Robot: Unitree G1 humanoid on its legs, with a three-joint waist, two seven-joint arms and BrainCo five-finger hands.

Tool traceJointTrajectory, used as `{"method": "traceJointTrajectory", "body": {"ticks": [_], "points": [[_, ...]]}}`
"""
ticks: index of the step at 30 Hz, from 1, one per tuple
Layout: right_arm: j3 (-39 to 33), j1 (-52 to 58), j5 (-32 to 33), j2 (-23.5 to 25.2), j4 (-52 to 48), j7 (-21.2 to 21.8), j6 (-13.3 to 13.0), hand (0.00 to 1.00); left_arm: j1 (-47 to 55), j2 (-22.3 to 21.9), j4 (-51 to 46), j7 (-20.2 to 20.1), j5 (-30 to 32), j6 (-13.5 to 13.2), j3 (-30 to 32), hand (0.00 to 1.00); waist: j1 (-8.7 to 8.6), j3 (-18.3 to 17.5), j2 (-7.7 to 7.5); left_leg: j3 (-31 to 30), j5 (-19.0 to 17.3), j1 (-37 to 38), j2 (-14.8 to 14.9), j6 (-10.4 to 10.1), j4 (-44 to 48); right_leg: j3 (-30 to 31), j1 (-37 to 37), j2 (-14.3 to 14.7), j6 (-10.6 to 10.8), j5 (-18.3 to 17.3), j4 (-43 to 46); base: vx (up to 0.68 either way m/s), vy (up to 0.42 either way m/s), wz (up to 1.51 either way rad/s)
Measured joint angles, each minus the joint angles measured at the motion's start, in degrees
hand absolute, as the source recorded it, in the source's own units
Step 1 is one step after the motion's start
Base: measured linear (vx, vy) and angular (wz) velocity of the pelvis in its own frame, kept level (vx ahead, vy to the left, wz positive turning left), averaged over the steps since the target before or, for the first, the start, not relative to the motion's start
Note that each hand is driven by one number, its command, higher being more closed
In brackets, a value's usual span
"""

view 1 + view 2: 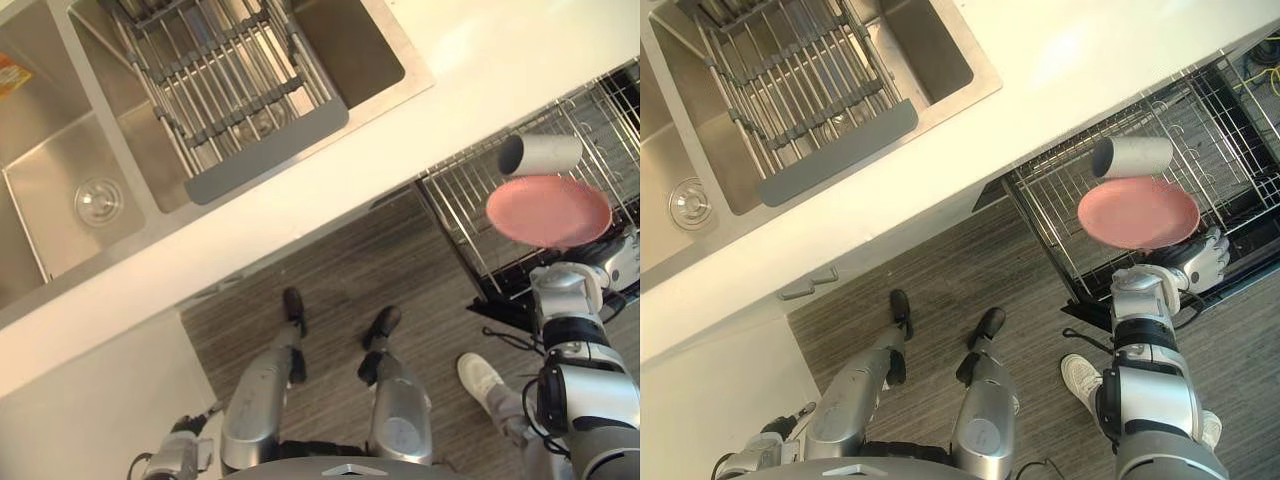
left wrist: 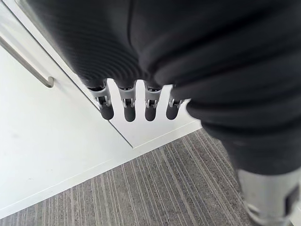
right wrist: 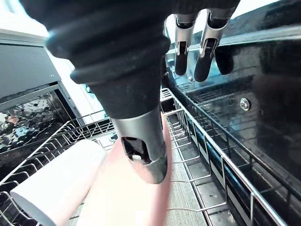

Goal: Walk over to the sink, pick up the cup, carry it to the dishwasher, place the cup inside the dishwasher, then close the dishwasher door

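Now, at 7 o'clock your left hand (image 2: 125, 101) hangs beside the white cabinet door (image 2: 47, 141), fingers straight and relaxed. At 4 o'clock your right hand (image 1: 1202, 262) sits at the near edge of the dishwasher rack (image 1: 1037, 222), fingers (image 3: 181, 52) extended, thumb apart, gripping nothing. Just past it a pink plate (image 1: 1138, 213) sits on the rack. The cup (image 1: 1132, 156) lies on its side in the rack, just beyond the plate. The sink (image 1: 60, 190) is at 11 o'clock, set in the tabletop (image 1: 480, 50).

Silver-grey arms (image 1: 1150, 385); left hand (image 2: 127, 101), right hand (image 1: 1202, 262): dark ribbed covers, silver dark-tipped fingers (image 2: 150, 104).
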Motion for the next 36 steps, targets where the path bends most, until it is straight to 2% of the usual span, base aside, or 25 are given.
{"method": "traceJointTrajectory", "body": {"ticks": [15,21,23,26,30,31,32,33,36], "points": [[0.0,-0.1,0.3,0.0,-1.1,2.4,-0.7,0.00,0.0,-0.9,-0.1,0.0,0.1,-0.6,0.0,0.00,-0.04,0.0,0.01,-0.3,-0.2,0.6,-0.1,-0.3,0.0,0.2,0.9,0.0,-0.4,0.7,-1.1,0.01,-0.010,-0.01],[-2.6,3.6,3.8,0.1,-7.1,2.5,-1.8,0.00,0.0,-1.2,-1.8,0.0,0.1,-0.4,1.1,0.00,-0.57,0.0,-0.08,-0.2,-0.2,2.8,0.0,-0.2,0.1,0.2,3.5,0.6,0.0,1.6,-2.5,0.02,-0.023,0.00],[-4.2,6.0,3.9,0.2,-12.1,2.5,-2.7,0.00,0.0,-1.2,-3.0,0.0,0.1,-0.2,1.3,0.00,-1.06,0.1,-0.22,-0.1,-0.3,4.3,0.1,-0.4,-0.1,0.2,5.2,0.9,0.1,1.7,-3.3,0.03,-0.034,-0.03],[-5.1,7.8,3.9,0.2,-16.3,2.5,-2.9,0.00,0.0,-1.2,-3.5,0.0,0.2,1.1,1.8,0.00,-1.98,-0.1,-0.74,0.0,-0.6,5.4,0.3,-0.8,-0.4,0.2,6.6,1.3,-0.1,2.1,-4.4,0.02,-0.032,-0.05],[-11.1,13.1,3.9,0.2,-21.8,2.3,-3.6,0.00,1.0,-0.9,-3.1,0.2,0.1,2.5,4.5,0.00,-3.09,-2.3,-3.94,1.2,-0.7,7.5,1.3,-0.9,-0.8,0.5,9.2,2.9,0.0,2.7,-7.1,0.04,-0.069,-0.11],[-12.8,15.1,3.9,0.1,-24.1,2.1,-4.7,0.00,1.2,-0.7,-2.4,0.5,0.1,2.8,5.9,0.00,-3.79,-3.7,-5.27,1.3,-0.8,7.9,1.5,-0.9,-0.8,0.5,9.8,3.2,-0.3,3.0,-7.9,0.06,-0.079,-0.09],[-13.8,16.1,3.9,0.0,-25.3,1.9,-5.3,0.00,1.3,-0.6,-2.1,0.5,0.1,3.0,6.3,0.00,-4.13,-4.6,-5.88,1.4,-0.8,8.0,1.6,-0.9,-0.9,0.5,10.0,3.4,-0.4,3.0,-8.1,0.09,-0.090,-0.12],[-15.8,18.3,4.5,-0.8,-27.6,1.0,-6.7,0.00,1.9,-0.4,-2.1,0.5,0.1,3.2,8.0,0.00,-4.79,-6.4,-7.30,1.7,-1.0,8.9,2.0,-0.9,-0.9,0.6,10.9,3.9,-0.4,2.9,-8.6,0.06,-0.061,-0.12],[-20.4,21.1,9.7,-4.2,-29.4,0.3,-9.2,0.00,2.8,-0.2,-2.1,0.3,0.1,3.5,10.4,0.00,-5.70,-9.5,-8.70,2.7,-1.3,10.4,2.5,-1.2,-1.4,0.8,11.7,4.4,-0.5,2.7,-8.9,0.05,-0.057,-0.16]]}}
